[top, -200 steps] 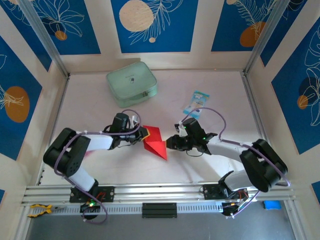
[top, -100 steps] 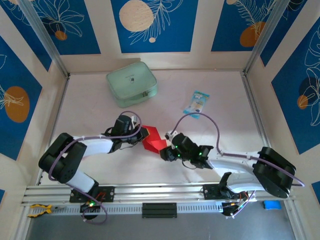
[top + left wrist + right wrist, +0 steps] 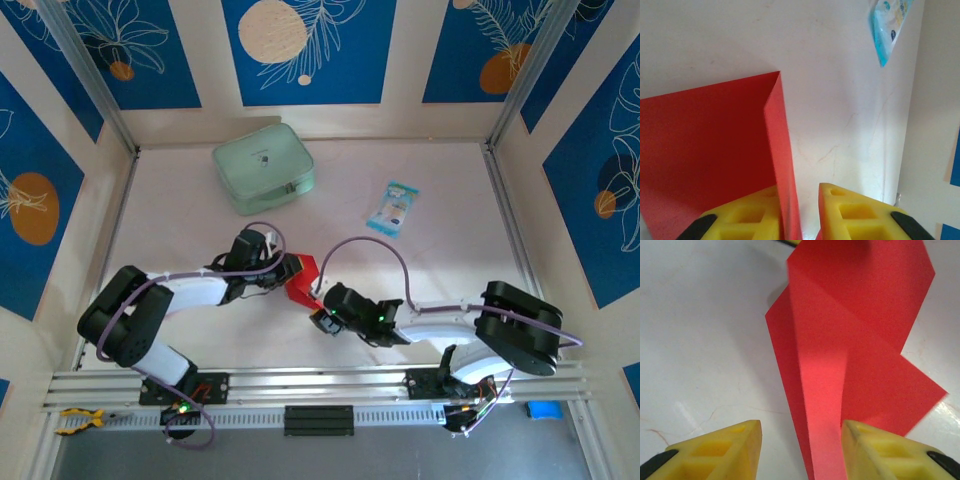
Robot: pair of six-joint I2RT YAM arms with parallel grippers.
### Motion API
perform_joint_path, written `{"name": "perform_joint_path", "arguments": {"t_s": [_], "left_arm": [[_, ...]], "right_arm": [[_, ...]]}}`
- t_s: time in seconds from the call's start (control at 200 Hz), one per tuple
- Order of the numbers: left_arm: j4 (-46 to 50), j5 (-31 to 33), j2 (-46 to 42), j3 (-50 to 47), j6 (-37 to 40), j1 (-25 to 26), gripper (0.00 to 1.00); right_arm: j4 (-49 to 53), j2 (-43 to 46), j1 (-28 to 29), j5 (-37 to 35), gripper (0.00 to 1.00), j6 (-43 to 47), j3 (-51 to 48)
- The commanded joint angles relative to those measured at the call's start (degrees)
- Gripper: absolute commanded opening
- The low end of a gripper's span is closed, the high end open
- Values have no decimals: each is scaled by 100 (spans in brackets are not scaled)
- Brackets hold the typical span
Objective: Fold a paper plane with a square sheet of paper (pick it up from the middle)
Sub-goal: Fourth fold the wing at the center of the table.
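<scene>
my left gripper (image 3: pixel 801 200) and right gripper (image 3: pixel 801 435) sit open around the thin red paper sheet (image 3: pixel 860 315), ready to pinch its fold.

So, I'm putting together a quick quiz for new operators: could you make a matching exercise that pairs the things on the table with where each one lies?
Things:
1. red paper
2. green pouch
3. blue-white packet

Places:
A. back left of the table
B. towards the back, right of centre
C. middle, nearest the front edge of the three

Pairs: 1-C, 2-A, 3-B
</scene>
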State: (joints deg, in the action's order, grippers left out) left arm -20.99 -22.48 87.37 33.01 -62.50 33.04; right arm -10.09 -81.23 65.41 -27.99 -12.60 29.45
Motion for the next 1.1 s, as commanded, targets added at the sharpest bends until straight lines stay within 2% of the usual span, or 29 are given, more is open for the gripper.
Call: {"name": "perform_joint_path", "arguments": {"t_s": [0.0, 0.145, 0.44, 0.695, 0.935, 1.095], "left_arm": [[122, -177, 0, 185, 141, 40, 19], [191, -204, -2, 231, 161, 37, 16], [262, -169, -1, 245, 173, 40, 11], [325, -143, -3, 264, 197, 41, 8], [341, -150, 0, 282, 197, 41, 6], [360, -143, -3, 284, 214, 38, 4]], "right_arm": [[-189, -219, 103, -394, 45, 290, 245], [-195, -516, 149, -917, 45, 298, 367], [-140, -634, 152, -1211, 39, 169, 350], [-46, -499, 155, -1104, 32, -30, 207], [-81, -621, 155, -1070, 32, -50, 219], [-156, -617, 155, -1161, 29, -75, 201]]}}
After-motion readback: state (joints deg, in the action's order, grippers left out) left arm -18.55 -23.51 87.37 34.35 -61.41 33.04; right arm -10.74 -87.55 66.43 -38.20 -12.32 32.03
